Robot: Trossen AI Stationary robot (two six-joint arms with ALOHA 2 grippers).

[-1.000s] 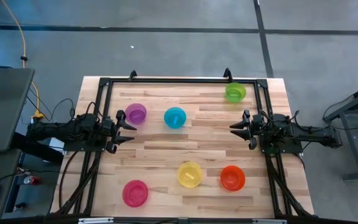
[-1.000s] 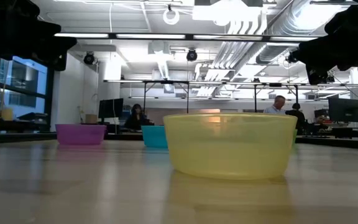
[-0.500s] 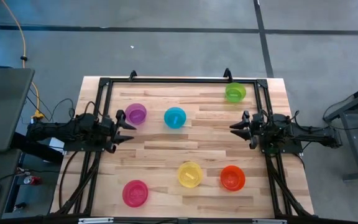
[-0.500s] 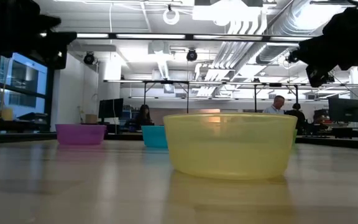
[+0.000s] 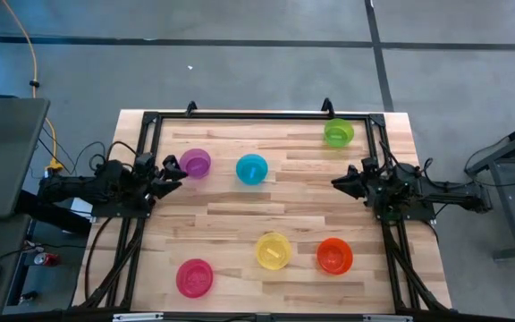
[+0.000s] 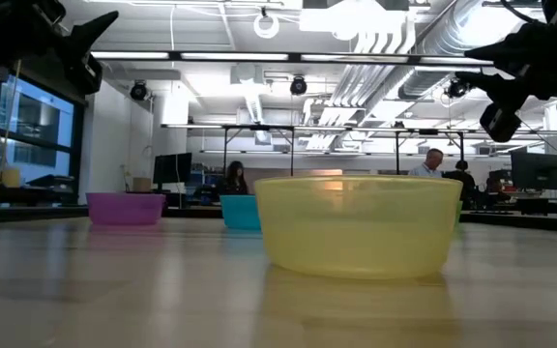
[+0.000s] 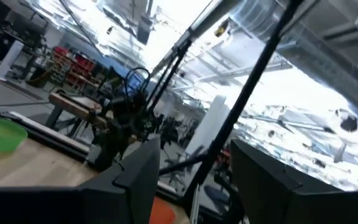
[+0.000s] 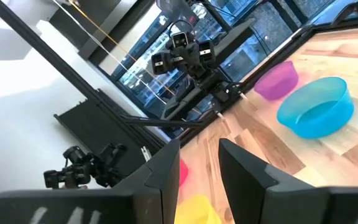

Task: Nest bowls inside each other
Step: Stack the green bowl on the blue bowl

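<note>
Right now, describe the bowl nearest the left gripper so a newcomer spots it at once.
On the wooden table, look to the left gripper at the left edge. Just beside its tips sits the purple bowl, empty and upright. Its only close neighbour is the blue bowl; no other is purple.

This is a robotics lab in a large open industrial hall. A pale butcher-block wooden table (image 5: 275, 206) edged with a black metal frame (image 5: 240, 116) stands on a grey concrete floor (image 5: 240, 63). Behind it, silver exposed ceiling ducts (image 6: 395, 29) and long white strip lights (image 6: 259, 55) run overhead, above rows of dark computer monitors (image 6: 167, 169) where seated people (image 6: 232, 178) work at desks.
</note>
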